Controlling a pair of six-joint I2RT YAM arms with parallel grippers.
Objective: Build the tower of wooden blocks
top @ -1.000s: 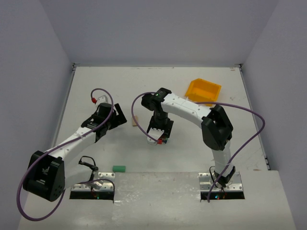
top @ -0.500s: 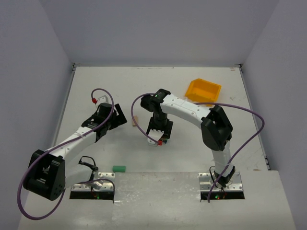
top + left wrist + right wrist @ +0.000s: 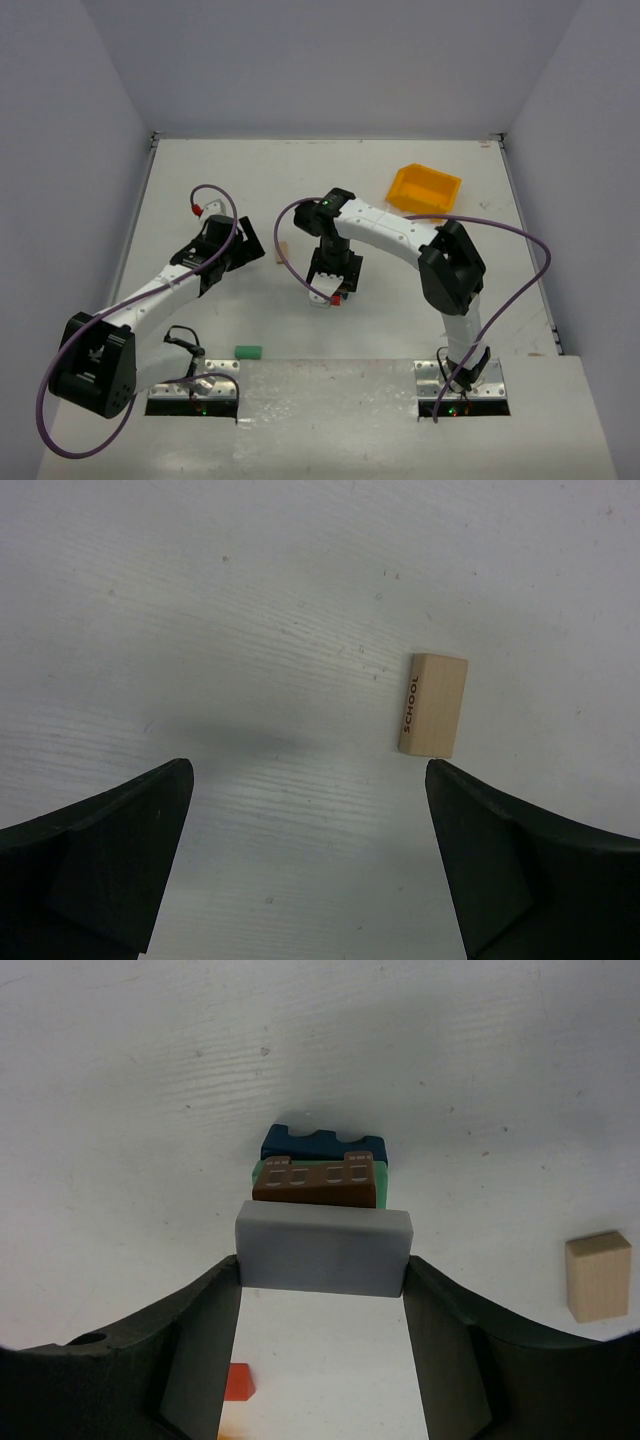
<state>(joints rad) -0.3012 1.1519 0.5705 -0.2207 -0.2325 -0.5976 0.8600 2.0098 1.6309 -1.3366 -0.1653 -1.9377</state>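
White table [image 3: 200,170]. Right gripper [image 3: 322,1272] clasps grey block [image 3: 323,1248] over wood block tower [image 3: 318,1172]; placing step, seemingly; next, square release. Left gripper [image 3: 308,772] gapes, empty.

Table [image 3: 250,180], yellow bin [image 3: 424,190], green block [image 3: 247,351], tan block [image 3: 433,704]

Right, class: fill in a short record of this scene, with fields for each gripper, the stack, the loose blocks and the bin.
left gripper: open, holding nothing, above the table
right gripper: closed on a grey block
stack: brown, green and blue blocks together, just beyond the grey block
loose blocks: tan block marked SCHOOL lying flat ahead of the left gripper; green block near the left arm's base
yellow bin: far right, apart from the blocks
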